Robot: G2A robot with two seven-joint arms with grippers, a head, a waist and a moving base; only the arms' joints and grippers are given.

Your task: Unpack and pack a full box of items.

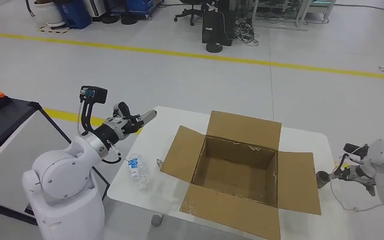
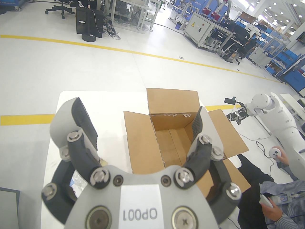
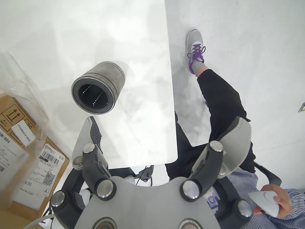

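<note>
The cardboard box point(image 1: 243, 129) sits open and empty mid-table point(image 1: 174, 120), so repacking looks next. The left end effector point(image 2: 138, 104) and right end effector point(image 3: 164, 122) are both spread apart and empty. The right one, near the metal cylinder point(image 3: 99, 88), must close around it.

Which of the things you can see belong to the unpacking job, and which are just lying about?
Job:
cardboard box
clear plastic packet
metal cylinder

Lying about:
computer tower
office chair

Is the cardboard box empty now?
Empty. The cardboard box has its flaps spread, and its floor is bare in the top and left wrist views.
</note>
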